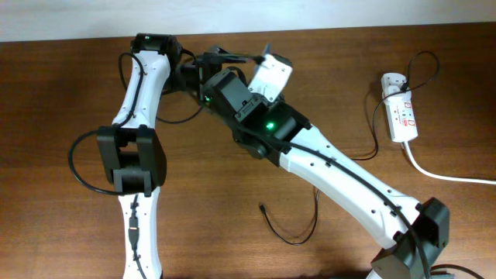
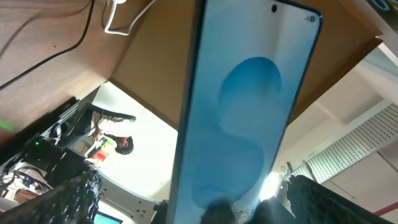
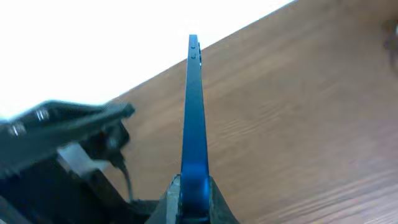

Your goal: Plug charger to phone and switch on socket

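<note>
The phone (image 1: 273,74) is held up off the table at the back centre, mostly hidden in the overhead view. My right gripper (image 3: 194,186) is shut on its lower end and I see it edge-on (image 3: 193,106). In the left wrist view the blue screen (image 2: 249,106) fills the middle, and my left gripper (image 2: 193,208) is open with its fingers spread on either side of the phone. The charger's black cable (image 1: 293,232) lies loose on the table, its plug tip (image 1: 262,206) free. The socket (image 1: 401,116) lies at the far right with the white adapter (image 1: 394,80) in it.
The socket's thick white cord (image 1: 453,177) runs off the right edge. Both arms cross at the back centre of the wooden table (image 1: 70,85). The right arm's white link (image 1: 349,182) lies across the space between the cable loop and the socket.
</note>
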